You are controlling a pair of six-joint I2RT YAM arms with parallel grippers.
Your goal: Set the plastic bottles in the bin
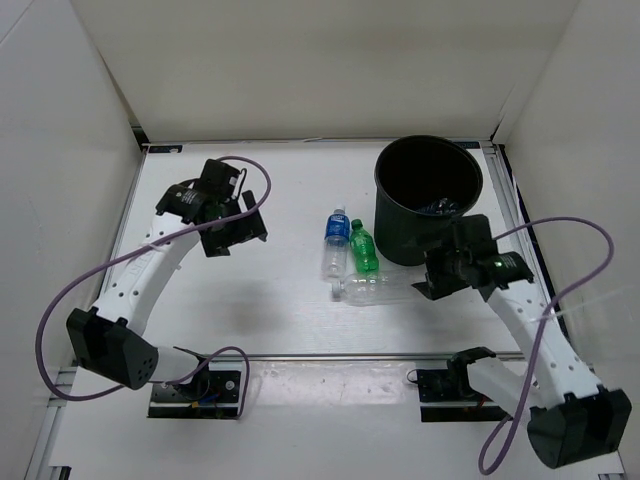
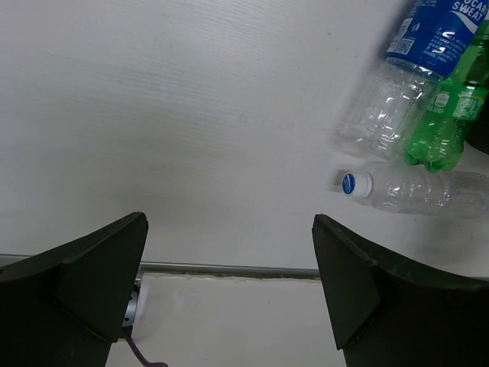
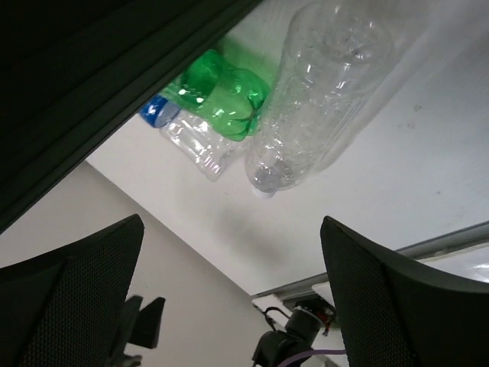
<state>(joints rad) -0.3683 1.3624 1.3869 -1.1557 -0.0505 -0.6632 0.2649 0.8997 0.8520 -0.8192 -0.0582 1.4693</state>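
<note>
**Top view with both wrist views.** The bin [image 1: 400, 232], a round black plastic bucket with tapered sides and a rolled rim, is standing upright at the far right of the white table [image 1: 260, 320]. A clear glinting item [image 1: 440, 207] is lying on the bin's floor, too small to identify.

Three plastic bottles are lying together on the table just left of the bin:
- **The labelled bottle** [image 2: 428, 38] is wearing a blue wrap reading "OCAR" over "SWEAT" in white letters, the line's start being cut off at the frame edge. Its body is clear and ribbed, and its wrap is showing blue in the right wrist view.
- **The green bottle** [image 2: 443, 126], translucent and waisted, is lying close against the labelled bottle on the bin side. It is carrying a green label whose small print is unreadable.
- **The bare clear bottle** [image 2: 416, 191], ringed with ridges, is lying crosswise at their near ends. Its white cap is bearing a small round blue mark.

The left gripper [image 2: 229, 283] is hanging over bare table well left of the bottles, its dark matte fingers spread wide with nothing between them. The right gripper [image 3: 233, 290] is hovering at the bin's near side, near the bare clear bottle, its finely dotted fingers likewise standing wide apart and gripping nothing
</note>
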